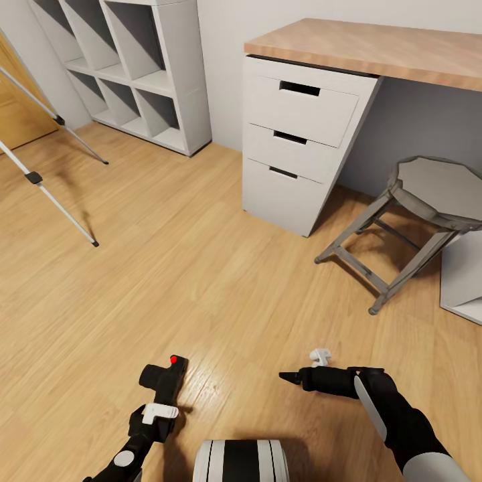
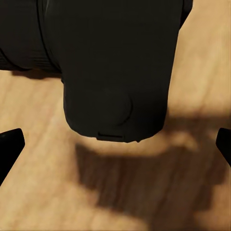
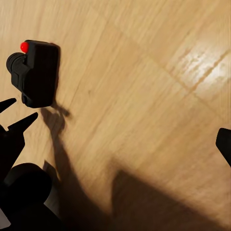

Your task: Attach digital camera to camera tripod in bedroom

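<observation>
Underfoot, the light wood plank floor (image 1: 221,281) takes up most of the head view. It is glossy, with long straight grain, and broad and open between me and the furniture. Along the far wall stands a desk with a warm wood tabletop (image 1: 375,47), square-edged, over a white drawer unit (image 1: 294,154) with three slotted fronts and a slanted side. To its left are the white cube shelves (image 1: 134,73), with matte, boxy cells. To its right is a grey stool (image 1: 415,214) with an octagonal seat and crossed, splayed legs that reach out over the planks.

At my far left, two thin silver legs of the camera tripod (image 1: 50,194) slant down to small black feet, each with a black collar partway along. Its head is cut off by the frame edge. Open floor lies between those feet and my arms.

Close in front of my left arm is the digital camera (image 1: 164,380), well apart from the tripod. It is matte black and boxy with rounded corners, and its red dot is on the end farthest from me. Its long axis runs roughly away from me, and the stubby lens sticks out to my left. It appears to lie on the planks, though I cannot be certain.

My left end effector (image 2: 115,144) is spread wide, with dark fingertips (image 2: 9,147) at both edges of its wrist view and the camera body just beyond them, unclasped. My right end effector (image 1: 286,376) is black and pointed. It hovers over bare floor beside the camera, spread wide and holding nothing.
</observation>
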### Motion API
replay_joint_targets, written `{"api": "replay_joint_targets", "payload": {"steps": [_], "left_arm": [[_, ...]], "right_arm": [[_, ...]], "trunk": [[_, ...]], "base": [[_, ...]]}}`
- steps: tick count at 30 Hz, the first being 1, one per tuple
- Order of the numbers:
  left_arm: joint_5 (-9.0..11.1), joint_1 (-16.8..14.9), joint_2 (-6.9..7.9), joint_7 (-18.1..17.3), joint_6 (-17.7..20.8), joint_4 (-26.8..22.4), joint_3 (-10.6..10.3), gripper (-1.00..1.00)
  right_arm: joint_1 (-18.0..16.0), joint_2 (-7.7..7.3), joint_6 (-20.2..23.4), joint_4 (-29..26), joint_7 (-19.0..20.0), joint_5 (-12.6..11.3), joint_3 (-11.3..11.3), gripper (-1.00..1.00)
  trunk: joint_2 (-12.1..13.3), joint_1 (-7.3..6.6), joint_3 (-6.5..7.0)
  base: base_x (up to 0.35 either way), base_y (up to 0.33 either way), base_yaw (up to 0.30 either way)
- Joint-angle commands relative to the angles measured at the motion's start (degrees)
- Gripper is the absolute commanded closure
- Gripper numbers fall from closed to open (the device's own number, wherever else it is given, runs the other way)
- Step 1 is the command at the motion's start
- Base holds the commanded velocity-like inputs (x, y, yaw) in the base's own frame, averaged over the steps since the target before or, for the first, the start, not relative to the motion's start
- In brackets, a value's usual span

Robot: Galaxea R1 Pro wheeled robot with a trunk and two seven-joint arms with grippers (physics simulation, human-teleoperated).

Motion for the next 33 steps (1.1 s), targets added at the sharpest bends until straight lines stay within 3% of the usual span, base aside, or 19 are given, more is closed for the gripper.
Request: {"api": "replay_joint_targets", "payload": {"steps": [1, 15, 33], "left_arm": [[-0.56, -0.02, 0.03, 0.41, -0.16, 0.04, -0.26, -1.0], [-0.12, -0.02, 0.09, 0.39, -0.16, 0.08, -0.18, -1.0], [-0.52, -0.02, 0.1, 0.43, -0.48, -0.44, -0.19, -1.0]], "right_arm": [[-0.02, -0.05, 0.44, -0.03, -0.28, -0.58, 0.12, -1.0], [-0.02, -0.05, 0.44, 0.05, -1.02, -0.62, 0.21, -1.0], [-0.02, -0.05, 0.44, 0.06, -1.03, -0.58, 0.21, -1.0]], "trunk": [[-0.01, -0.01, -0.03], [-0.17, 0.3, -2.69], [-0.17, 0.3, -2.69]], "base": [[0.0, 0.0, 0.0], [0.0, 0.0, 0.0], [0.0, 0.0, 0.0]]}}
